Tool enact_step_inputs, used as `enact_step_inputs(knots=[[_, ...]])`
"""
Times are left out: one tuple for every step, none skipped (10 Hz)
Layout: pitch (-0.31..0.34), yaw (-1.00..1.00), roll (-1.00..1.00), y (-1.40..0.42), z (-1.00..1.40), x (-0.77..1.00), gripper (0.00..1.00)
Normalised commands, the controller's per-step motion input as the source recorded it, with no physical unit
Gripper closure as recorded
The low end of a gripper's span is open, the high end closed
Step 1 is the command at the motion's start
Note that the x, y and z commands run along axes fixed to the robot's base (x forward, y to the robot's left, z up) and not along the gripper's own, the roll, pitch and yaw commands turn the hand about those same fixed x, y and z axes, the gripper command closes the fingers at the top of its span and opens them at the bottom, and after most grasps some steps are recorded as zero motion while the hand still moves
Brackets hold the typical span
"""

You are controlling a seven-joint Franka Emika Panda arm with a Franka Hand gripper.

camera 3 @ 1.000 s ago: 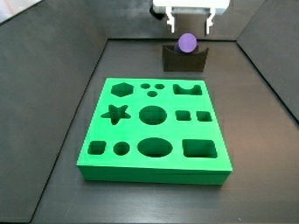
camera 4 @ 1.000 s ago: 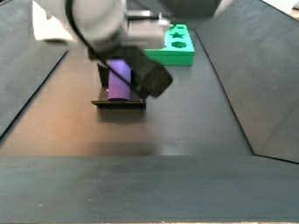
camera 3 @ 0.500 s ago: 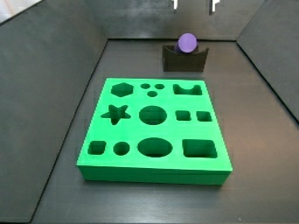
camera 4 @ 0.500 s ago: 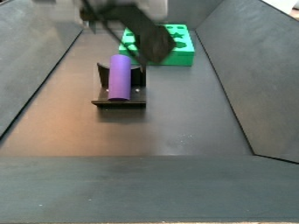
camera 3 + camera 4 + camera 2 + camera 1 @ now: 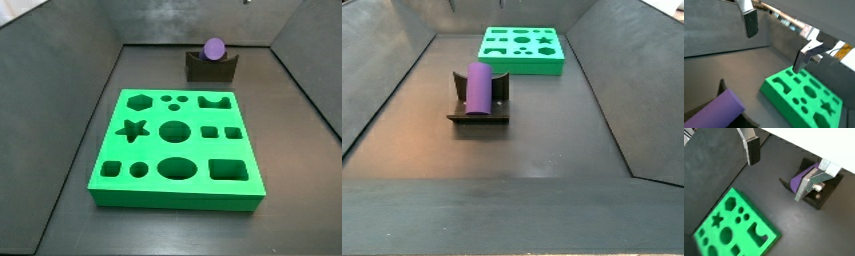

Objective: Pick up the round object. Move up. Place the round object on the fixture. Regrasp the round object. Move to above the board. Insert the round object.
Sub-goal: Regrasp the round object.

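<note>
One round object (image 5: 477, 86), one fixture (image 5: 478, 113), one board (image 5: 175, 149) — one tool (image 5: 783, 168), above

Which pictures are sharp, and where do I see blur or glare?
Both side views are sharp; the floor shows a soft sheen by the fixture. In both wrist views the open claw hangs empty above the scene, the peg is soft-edged, and the board blurs at the frame edge.

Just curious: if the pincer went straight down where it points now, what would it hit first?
Probably bare dark floor: the open pincer hangs high, between the purple cylinder peg and the green slab. Depth is unclear.
</note>
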Motion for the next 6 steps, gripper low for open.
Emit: enact_step_inputs(knots=[[0.026, 0.02, 1.0, -0.04, 0.03, -0.02, 0.0], [0.019, 0.02, 1.0, -0.04, 0.02, -0.03, 0.0], [0.016, 0.02, 1.0, -0.03, 0.02, -0.04, 0.0], [0.008, 0.02, 1.0, -0.02, 0.02, -0.05, 0.0], [0.001, 0.02, 1.0, -0.02, 0.01, -0.05, 0.0], [-0.005, 0.02, 1.0, -0.02, 0.0, -0.04, 0.0]])
